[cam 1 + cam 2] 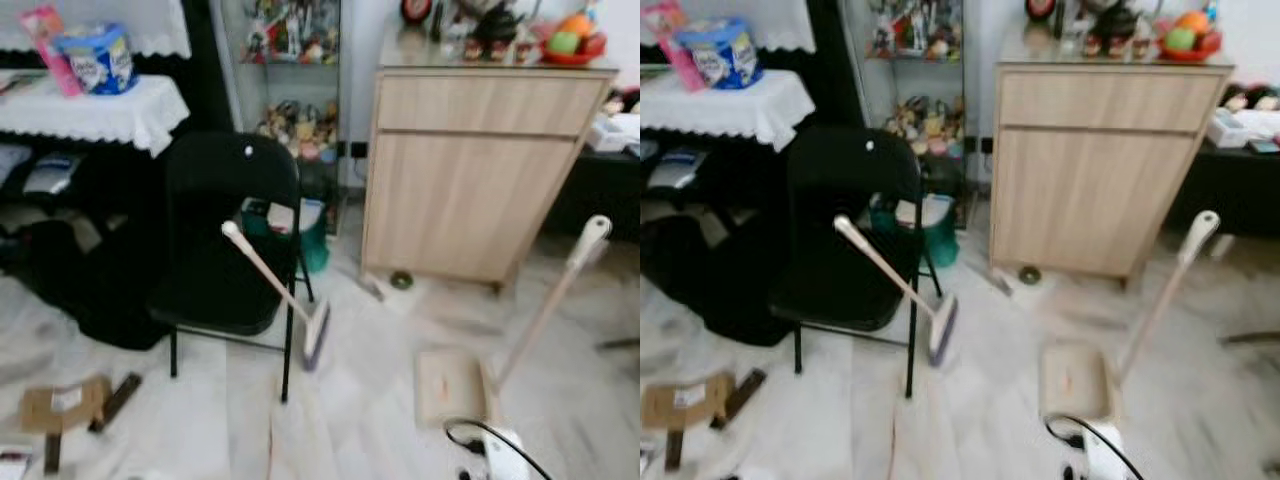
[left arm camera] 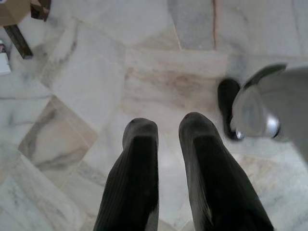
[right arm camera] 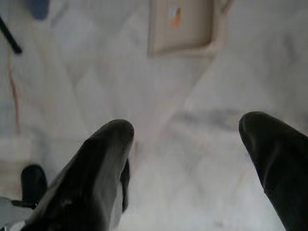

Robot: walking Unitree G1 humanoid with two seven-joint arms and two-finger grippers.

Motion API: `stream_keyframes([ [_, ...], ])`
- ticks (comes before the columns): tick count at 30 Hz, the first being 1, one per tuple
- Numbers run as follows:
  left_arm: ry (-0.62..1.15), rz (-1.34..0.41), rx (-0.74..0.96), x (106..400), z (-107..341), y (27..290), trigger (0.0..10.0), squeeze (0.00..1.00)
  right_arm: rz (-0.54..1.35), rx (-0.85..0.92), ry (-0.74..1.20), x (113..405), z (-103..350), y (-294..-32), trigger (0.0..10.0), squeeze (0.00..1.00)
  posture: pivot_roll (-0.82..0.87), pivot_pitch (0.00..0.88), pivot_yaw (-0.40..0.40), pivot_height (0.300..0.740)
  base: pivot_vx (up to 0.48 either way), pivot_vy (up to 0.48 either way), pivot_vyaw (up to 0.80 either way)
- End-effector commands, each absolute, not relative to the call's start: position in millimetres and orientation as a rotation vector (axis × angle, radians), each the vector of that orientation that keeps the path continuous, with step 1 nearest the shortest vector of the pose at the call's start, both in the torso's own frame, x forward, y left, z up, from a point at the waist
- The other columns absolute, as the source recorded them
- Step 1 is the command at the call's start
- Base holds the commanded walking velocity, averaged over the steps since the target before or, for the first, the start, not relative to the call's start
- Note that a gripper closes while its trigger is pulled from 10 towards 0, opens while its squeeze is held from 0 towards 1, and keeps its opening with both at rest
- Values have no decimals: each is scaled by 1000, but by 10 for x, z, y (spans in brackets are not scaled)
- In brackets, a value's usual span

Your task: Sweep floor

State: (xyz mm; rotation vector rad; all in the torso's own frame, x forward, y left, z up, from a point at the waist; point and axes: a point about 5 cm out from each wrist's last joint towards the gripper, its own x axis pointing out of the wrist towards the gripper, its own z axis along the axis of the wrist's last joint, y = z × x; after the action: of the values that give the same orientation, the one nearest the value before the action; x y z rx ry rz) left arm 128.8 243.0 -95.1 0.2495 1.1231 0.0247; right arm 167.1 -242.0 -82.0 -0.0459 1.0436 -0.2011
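Ahead on the floor (image 1: 370, 400), the broom (image 1: 275, 285) leans on the chair (image 1: 225, 240) and the dustpan (image 1: 450, 385) stands ready; my left tool (image 2: 166, 139) hangs slightly parted, my right tool (image 3: 192, 144) wide, both empty.

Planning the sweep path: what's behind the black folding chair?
Behind the black folding chair stands a glass display cabinet of small figurines, with a green bin at its foot. The chair's back hides the bin's left part and the floor there.
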Motion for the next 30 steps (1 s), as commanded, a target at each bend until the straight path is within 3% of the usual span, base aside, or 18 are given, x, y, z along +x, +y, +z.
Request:
stream_keyframes([
  [1,822,174,-141,1919,-720,2189,10000,0,18,82,895,1984,-780,-1651,10000,0,17,64,-21,740,285,0,0],
  [10,823,173,-142,1917,-720,2195,10000,0,1,91,895,1984,-780,-1670,10000,0,16,67,-20,740,284,0,0],
  [18,823,174,-140,1915,-722,2193,10000,0,2,93,890,1980,-780,-1669,10000,0,18,66,-21,740,283,0,-550],
  [30,820,196,-137,1909,-718,2224,10000,0,7,87,887,1995,-772,-1666,10000,0,18,63,-20,740,0,0,0],
])
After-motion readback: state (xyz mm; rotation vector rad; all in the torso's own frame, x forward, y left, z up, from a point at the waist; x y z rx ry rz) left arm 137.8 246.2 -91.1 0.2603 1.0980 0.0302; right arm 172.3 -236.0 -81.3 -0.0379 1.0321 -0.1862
